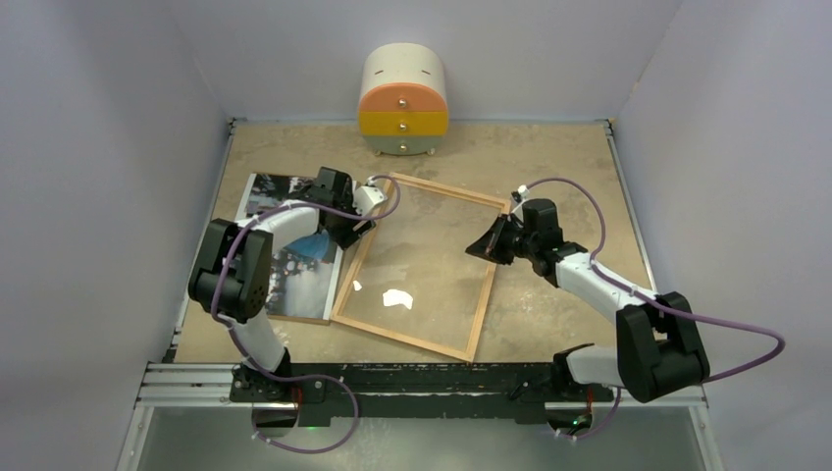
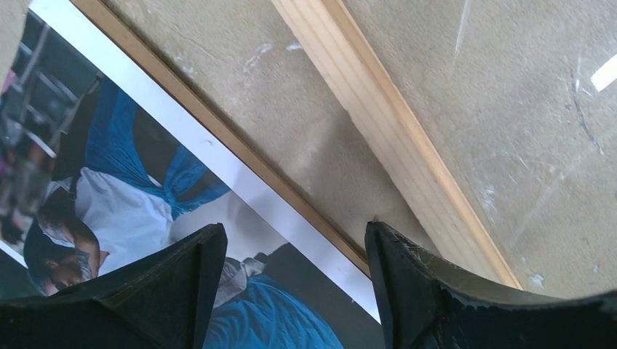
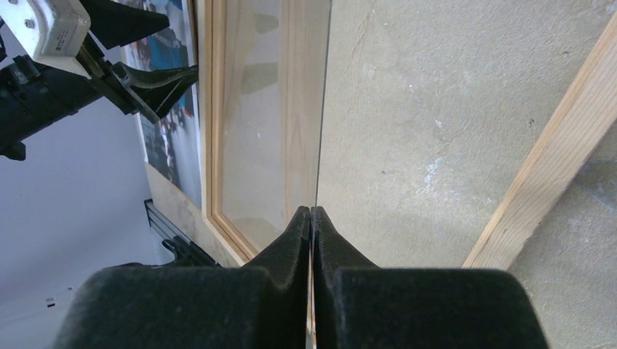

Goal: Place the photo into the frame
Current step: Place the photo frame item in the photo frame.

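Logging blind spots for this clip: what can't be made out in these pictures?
Photo: in the top view the left arm covers its middle; the left wrist view cuts it off at the picture's edge.
Brown board under it: only a thin edge shows, left wrist view.
Clear pane: top view, outline too faint to trace; whether it rests on the frame cannot be told.

The frame point(image 1: 400, 340) lies at the centre of the table point(image 1: 549, 157). The photo point(image 1: 306, 280) lies just left of it, touching at one corner, on a backing board point(image 2: 218, 126). The pane point(image 1: 422, 265) sits over the frame's opening. The drawer cabinet point(image 1: 403, 98) stands at the far edge, behind the frame.
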You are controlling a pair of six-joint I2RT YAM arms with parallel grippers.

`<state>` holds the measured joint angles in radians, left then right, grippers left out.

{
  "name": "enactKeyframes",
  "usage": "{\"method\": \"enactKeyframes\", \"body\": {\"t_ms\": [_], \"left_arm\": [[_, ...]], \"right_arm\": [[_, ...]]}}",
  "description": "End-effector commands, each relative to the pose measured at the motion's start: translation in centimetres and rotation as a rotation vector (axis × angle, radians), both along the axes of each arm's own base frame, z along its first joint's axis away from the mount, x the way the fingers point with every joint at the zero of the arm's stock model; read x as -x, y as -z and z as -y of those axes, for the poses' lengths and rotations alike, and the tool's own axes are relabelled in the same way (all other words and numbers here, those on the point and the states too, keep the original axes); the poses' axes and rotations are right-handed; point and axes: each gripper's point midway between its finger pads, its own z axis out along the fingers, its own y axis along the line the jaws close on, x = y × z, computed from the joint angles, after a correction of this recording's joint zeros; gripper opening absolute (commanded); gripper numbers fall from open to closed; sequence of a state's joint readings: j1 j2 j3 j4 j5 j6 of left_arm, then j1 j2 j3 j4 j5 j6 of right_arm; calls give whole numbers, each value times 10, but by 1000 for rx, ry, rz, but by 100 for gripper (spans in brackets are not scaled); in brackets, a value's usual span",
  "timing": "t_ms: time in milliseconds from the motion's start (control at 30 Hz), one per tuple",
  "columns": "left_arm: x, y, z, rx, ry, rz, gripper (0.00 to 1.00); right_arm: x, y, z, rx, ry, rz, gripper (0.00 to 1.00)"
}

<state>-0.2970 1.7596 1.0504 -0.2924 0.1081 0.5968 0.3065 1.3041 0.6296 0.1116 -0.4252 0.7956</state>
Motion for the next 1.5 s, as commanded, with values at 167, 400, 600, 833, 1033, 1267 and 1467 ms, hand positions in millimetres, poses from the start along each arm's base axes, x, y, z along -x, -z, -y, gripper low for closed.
{"method": "enactKeyframes", "body": {"t_ms": [167,400,600,833,1033,1267,1467], "left_arm": [[29,-8,-1,4,80,-7,71],[49,2,-7,-10,119,-14,68],[62,9,-4,15,151,-28,66],[75,12,3,52,198,-53,64],[83,13,12,81,228,-70,62],[89,11,20,110,251,-87,59],[86,5,22,119,258,-86,54]], "right_arm": [[-2,-10,-6,-73,13,27,0],[4,-7,-11,-141,26,-9,0],[11,-5,-15,-237,56,-46,0],[11,-16,-20,-365,90,-60,0],[6,-23,-19,-386,91,-60,0],[1,-32,-19,-379,74,-56,0],[-4,-46,-20,-416,53,-45,0]]}}
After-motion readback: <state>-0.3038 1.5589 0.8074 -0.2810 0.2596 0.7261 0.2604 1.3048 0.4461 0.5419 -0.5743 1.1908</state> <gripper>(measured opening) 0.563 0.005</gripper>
